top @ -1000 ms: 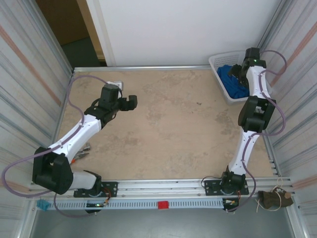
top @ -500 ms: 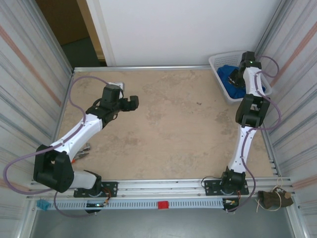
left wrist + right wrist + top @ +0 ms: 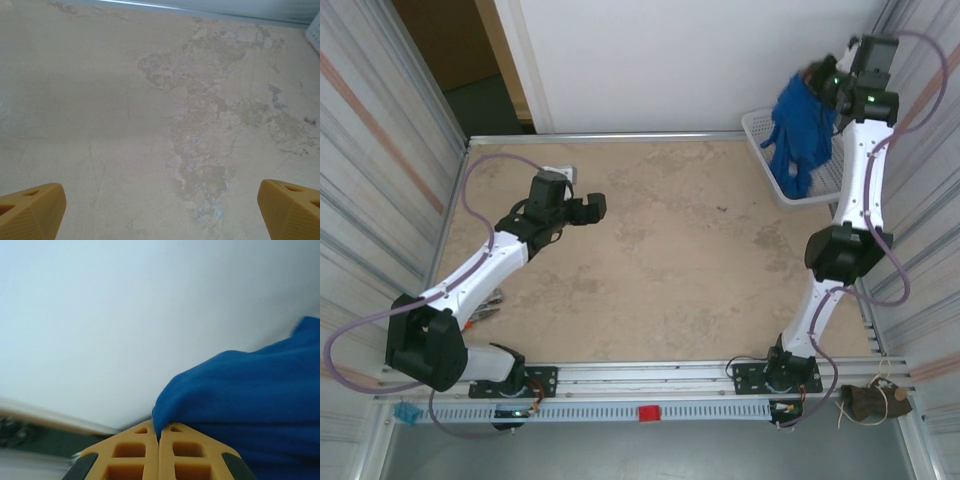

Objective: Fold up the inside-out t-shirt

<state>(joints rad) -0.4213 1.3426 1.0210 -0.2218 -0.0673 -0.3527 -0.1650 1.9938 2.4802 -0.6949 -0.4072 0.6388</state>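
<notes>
My right claw (image 3: 159, 430) pinched the shirt (image 3: 800, 125) by a thin fold, dangling it above the basket (image 3: 752, 130), so I feared it slipping free; left claw (image 3: 590, 207) gaped wide over the surface (image 3: 670, 250).

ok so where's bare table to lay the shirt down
The wide middle of the table, between the open left gripper and the right arm, is bare. Crowded spot: the far right corner, where the white basket sits and the t-shirt hangs above it from the shut right gripper.
</notes>
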